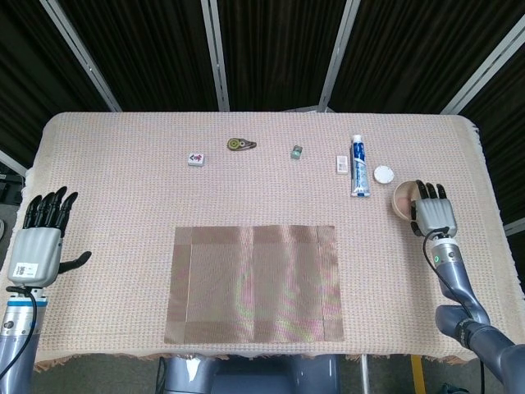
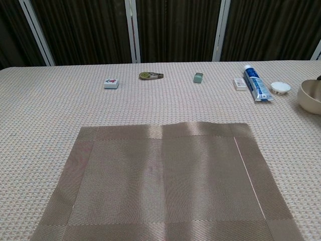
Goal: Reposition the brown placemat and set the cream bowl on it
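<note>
The brown placemat (image 1: 254, 283) lies flat on the table at the front middle, and it fills the lower chest view (image 2: 165, 181). At the right edge stands the cream bowl (image 1: 401, 199), cut off by the frame in the chest view (image 2: 308, 95). My right hand (image 1: 433, 213) covers the bowl's right half. Its fingers reach over the rim and the thumb sits at the outer wall, so it holds the rim. My left hand (image 1: 39, 245) hovers at the table's left edge, open, fingers spread, holding nothing.
Along the far side lie a mahjong tile (image 1: 197, 158), a correction tape (image 1: 240, 144), a small green eraser (image 1: 297, 151), a white eraser (image 1: 342, 165), a toothpaste tube (image 1: 358, 167) and a white lid (image 1: 383, 174) just beyond the bowl.
</note>
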You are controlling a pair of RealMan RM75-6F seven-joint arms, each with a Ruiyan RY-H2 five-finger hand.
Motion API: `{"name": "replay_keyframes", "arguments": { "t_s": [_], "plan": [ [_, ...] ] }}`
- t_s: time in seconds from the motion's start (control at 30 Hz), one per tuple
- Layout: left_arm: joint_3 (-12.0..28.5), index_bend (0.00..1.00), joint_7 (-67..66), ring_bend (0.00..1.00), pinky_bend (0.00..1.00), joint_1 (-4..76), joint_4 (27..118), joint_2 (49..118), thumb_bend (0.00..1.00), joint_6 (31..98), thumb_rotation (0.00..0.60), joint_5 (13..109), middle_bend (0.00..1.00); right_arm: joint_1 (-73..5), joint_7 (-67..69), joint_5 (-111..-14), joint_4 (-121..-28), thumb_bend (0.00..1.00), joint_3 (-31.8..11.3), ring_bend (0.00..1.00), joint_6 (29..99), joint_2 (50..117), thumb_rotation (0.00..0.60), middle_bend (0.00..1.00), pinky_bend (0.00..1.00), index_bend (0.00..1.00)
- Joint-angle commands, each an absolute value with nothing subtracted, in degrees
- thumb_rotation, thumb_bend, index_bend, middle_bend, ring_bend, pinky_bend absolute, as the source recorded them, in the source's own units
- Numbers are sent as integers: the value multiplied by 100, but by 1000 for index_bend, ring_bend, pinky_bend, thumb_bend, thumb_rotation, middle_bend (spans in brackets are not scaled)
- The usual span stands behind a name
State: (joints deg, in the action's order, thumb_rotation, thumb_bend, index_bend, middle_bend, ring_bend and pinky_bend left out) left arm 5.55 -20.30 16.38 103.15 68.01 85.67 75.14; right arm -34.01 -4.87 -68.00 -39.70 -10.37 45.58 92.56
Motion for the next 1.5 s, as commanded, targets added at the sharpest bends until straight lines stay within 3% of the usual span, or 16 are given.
{"name": "replay_keyframes", "arguments": {
  "t_s": [0.03, 0.4, 0.7, 0.93, 1.2, 1.5],
  "plan": [
    [560, 0, -2033, 0, 0, 1632, 10317, 6805, 0, 8570, 600, 7528, 0, -3422, -365, -6899, -3886, 362, -999, 0, 4589, 9326, 600, 0, 0, 664],
    [580, 0, -1947, 0, 0, 1595, 10390, 6768, 0, 8509, 600, 7623, 0, -3269, 233, -7662, -4364, 399, -781, 0, 5607, 9037, 600, 0, 0, 722],
    [556, 0, -1750, 0, 0, 1579, 10482, 6684, 0, 8383, 600, 7758, 0, -3230, -467, -8723, -6850, 398, -376, 0, 6501, 7819, 600, 0, 0, 722],
    [533, 0, -1607, 0, 0, 1538, 10463, 6591, 0, 8304, 600, 7804, 0, -3681, -1641, -9156, -8645, 396, -160, 0, 5801, 7272, 600, 0, 0, 722],
    [603, 0, -1533, 0, 0, 1498, 10434, 6540, 0, 8299, 600, 7693, 0, -4316, -2461, -9160, -9151, 396, -347, 0, 4966, 7748, 600, 0, 0, 722],
    [669, 0, -1363, 0, 0, 1461, 10438, 6438, 0, 8219, 600, 7545, 0, -4888, -3248, -9173, -8889, 397, -458, 0, 4348, 8561, 600, 0, 0, 722]
  ]
}}
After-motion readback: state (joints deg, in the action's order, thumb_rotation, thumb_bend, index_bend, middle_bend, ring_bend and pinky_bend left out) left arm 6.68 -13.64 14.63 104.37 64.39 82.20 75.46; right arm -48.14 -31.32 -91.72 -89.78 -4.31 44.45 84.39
